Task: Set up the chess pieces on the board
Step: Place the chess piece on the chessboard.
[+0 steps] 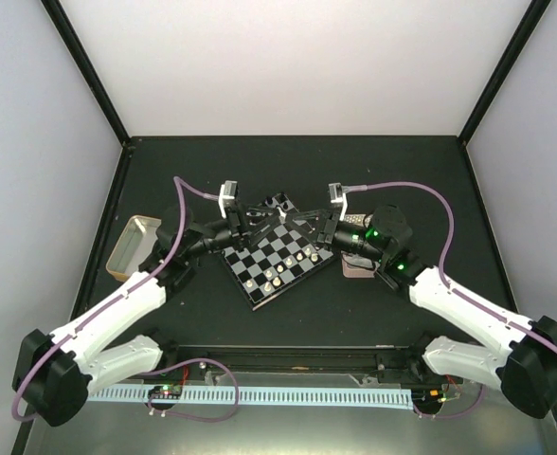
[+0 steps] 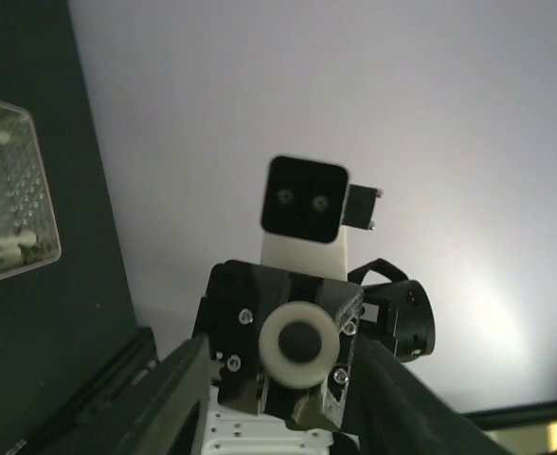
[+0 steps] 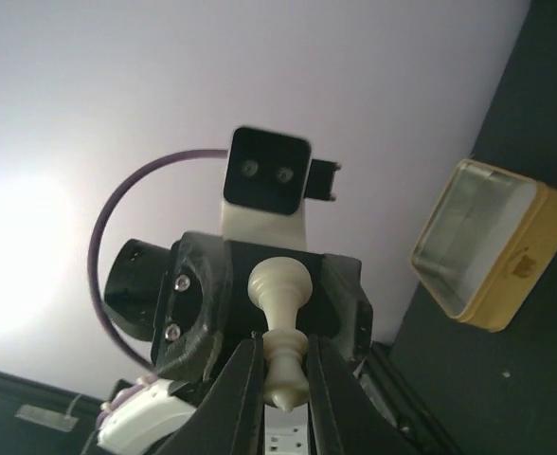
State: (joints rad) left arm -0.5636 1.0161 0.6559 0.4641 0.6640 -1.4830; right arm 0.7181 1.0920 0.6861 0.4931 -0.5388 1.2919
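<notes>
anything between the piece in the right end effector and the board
The left end effector: it faces the cream-white chess piece head-on, open fingers flanking its base, above the board's far part.

1. Soft, even light fills the overhead view; white walls (image 1: pixel 288 57) run bright while the dark surface (image 1: pixel 184 156) stays dim, shadows barely reading.
2. Green indicator lights glow on the right arm (image 1: pixel 392 248).
3. Left wrist view: a hazy hotspot blooms lower right; foreground soft.
4. Right wrist view: glare washes the left side; the cream-white chess piece (image 3: pixel 280 322) stands fairly sharp.
</notes>
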